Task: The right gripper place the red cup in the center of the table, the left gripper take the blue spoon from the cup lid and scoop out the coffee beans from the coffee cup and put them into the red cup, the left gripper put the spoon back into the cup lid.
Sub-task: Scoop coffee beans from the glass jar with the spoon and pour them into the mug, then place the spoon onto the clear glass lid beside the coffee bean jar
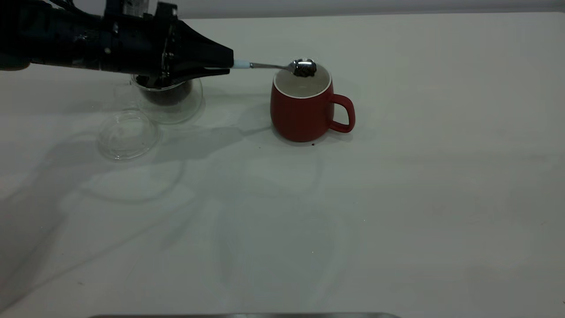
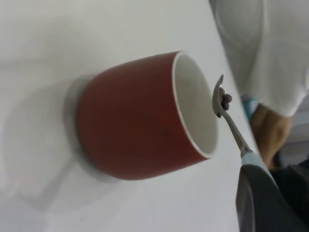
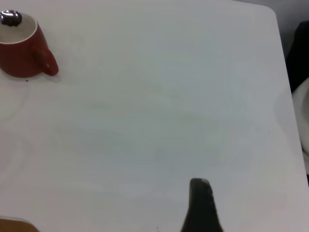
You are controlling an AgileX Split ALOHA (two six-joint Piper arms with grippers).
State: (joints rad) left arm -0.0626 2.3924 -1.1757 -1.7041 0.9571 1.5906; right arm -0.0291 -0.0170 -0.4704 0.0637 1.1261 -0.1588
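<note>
The red cup (image 1: 300, 110) stands upright near the middle of the table (image 1: 397, 198), handle pointing right. My left gripper (image 1: 223, 62) is shut on the pale blue handle of the blue spoon (image 1: 273, 66). It holds the spoon level, with the bowl over the far rim of the red cup. Coffee beans (image 1: 304, 70) lie in the spoon bowl, also in the left wrist view (image 2: 225, 100). The coffee cup (image 1: 170, 97) with dark beans stands under the left arm. The cup lid (image 1: 128, 134) lies empty in front of it. My right gripper (image 3: 200, 193) shows only as a black tip, far from the red cup (image 3: 19, 53).
One stray bean (image 1: 313, 144) lies by the red cup's base. A grey strip (image 1: 242, 315) runs along the table's near edge. Bare white table stretches to the right of and in front of the red cup.
</note>
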